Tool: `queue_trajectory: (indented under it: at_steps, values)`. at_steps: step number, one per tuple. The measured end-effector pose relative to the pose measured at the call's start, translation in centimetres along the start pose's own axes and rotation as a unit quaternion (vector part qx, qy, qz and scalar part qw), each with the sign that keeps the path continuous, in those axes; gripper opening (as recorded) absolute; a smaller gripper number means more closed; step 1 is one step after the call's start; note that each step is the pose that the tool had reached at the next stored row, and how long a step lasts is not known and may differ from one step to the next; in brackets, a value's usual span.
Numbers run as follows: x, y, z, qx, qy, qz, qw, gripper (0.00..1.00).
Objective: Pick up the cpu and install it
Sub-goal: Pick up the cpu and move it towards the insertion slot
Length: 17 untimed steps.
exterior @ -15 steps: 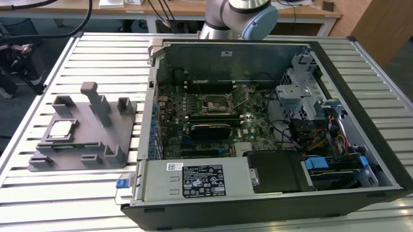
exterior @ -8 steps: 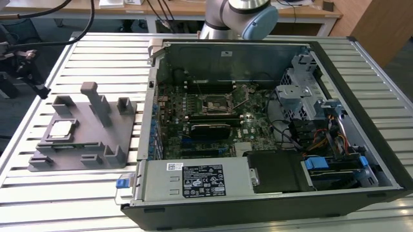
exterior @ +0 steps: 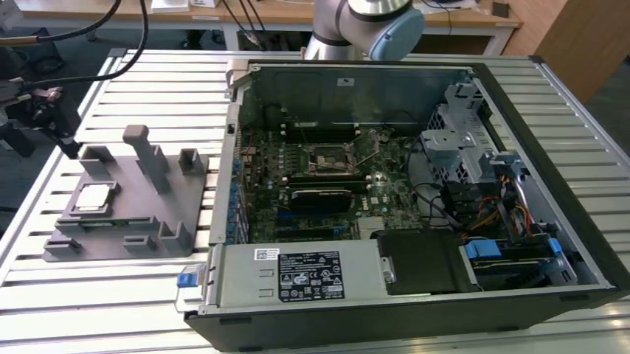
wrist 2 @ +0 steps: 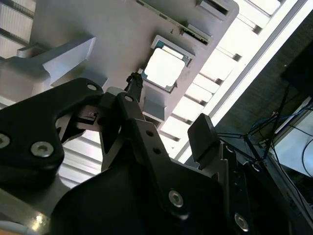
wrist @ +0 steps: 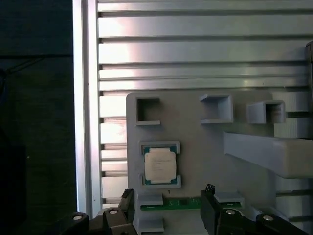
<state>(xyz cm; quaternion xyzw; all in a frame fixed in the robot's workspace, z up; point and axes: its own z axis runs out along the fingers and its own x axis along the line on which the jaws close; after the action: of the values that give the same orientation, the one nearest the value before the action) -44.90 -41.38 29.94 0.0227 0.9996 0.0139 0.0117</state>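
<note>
The cpu (exterior: 94, 197) is a small square chip with a silvery-white top, lying flat in a square recess of the grey plastic fixture (exterior: 147, 221) on the exterior view's left. In both wrist views the cpu (wrist: 160, 165) (wrist 2: 165, 68) sits just beyond the fingertips. My gripper (wrist: 168, 201) (wrist 2: 168, 111) hovers over the fixture's edge, open, with nothing between its dark fingers (wrist: 211, 198). In the exterior view the gripper (exterior: 61, 140) hangs at the fixture's far-left corner. The dark cpu socket (exterior: 330, 157) lies inside the open computer case.
The open computer case (exterior: 551, 133) fills the exterior view's right, with drive bays, cables and a power supply (exterior: 295, 274). A green memory stick (wrist: 190, 202) lies in the fixture beside the cpu. Tall grey posts (exterior: 138, 147) rise from the fixture. The slatted metal table (exterior: 158, 81) ends just left of the fixture.
</note>
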Motion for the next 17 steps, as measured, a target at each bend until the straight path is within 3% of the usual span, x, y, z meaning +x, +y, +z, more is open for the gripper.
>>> queue_trajectory:
  at_steps: [2,3,5,6,12,17]
  values:
    - [0.01,-0.01,0.36,0.0000,0.0007,-0.001,1.0000,0.65]
    - [0.01,-0.02,0.55,0.0000,0.0012,-0.002,1.0000,0.71]
    - [0.02,-0.03,0.92,0.0000,0.0017,-0.002,1.0000,0.71]
    - [0.03,-0.04,1.10,0.0004,0.0017,-0.002,1.0000,0.78]
    - [0.07,-0.06,2.18,0.0008,0.0019,-0.007,1.0000,0.78]
    - [0.10,-0.08,3.09,0.0002,0.0026,-0.034,0.9994,0.78]
